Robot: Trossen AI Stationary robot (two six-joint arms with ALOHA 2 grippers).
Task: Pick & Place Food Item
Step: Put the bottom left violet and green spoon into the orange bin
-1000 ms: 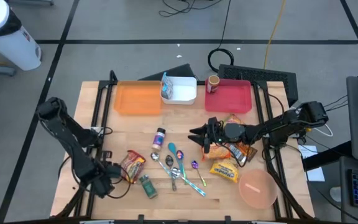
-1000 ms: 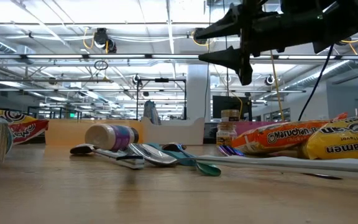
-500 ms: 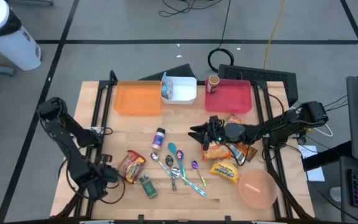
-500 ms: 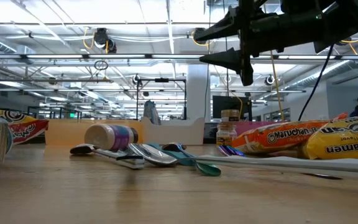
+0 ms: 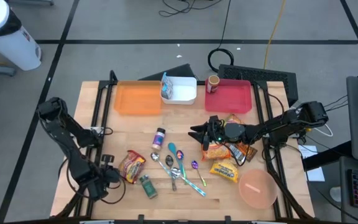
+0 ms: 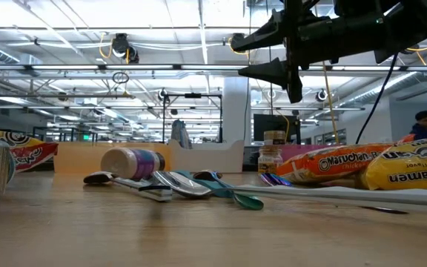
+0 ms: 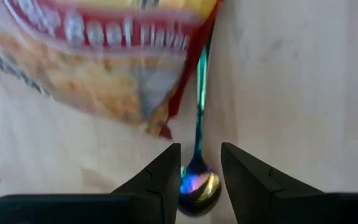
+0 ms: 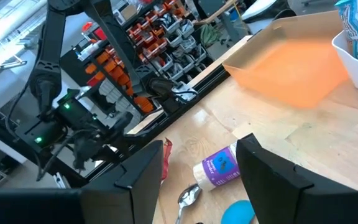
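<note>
Looking down from above, the right gripper [image 5: 199, 135] hangs over mid-table, just above the left end of the orange noodle packet [image 5: 219, 149]. The packet lies flat, its long axis running roughly left to right. The left gripper [image 5: 109, 175] sits at the near left, beside a red snack bag [image 5: 132, 165].

At table level, the noodle packet [image 6: 328, 165] shows its printed side, and the right gripper [image 6: 276, 53] is clearly up off the wood.

The left wrist alone catches a shiny spoon [image 7: 196, 186] right at the left gripper [image 7: 201, 152]; whether it grips anything, I cannot tell.

From the right wrist, the right gripper [image 8: 201, 146] is about half open and empty, facing a small bottle [image 8: 218, 165] and an orange tray [image 8: 291, 68].
</note>
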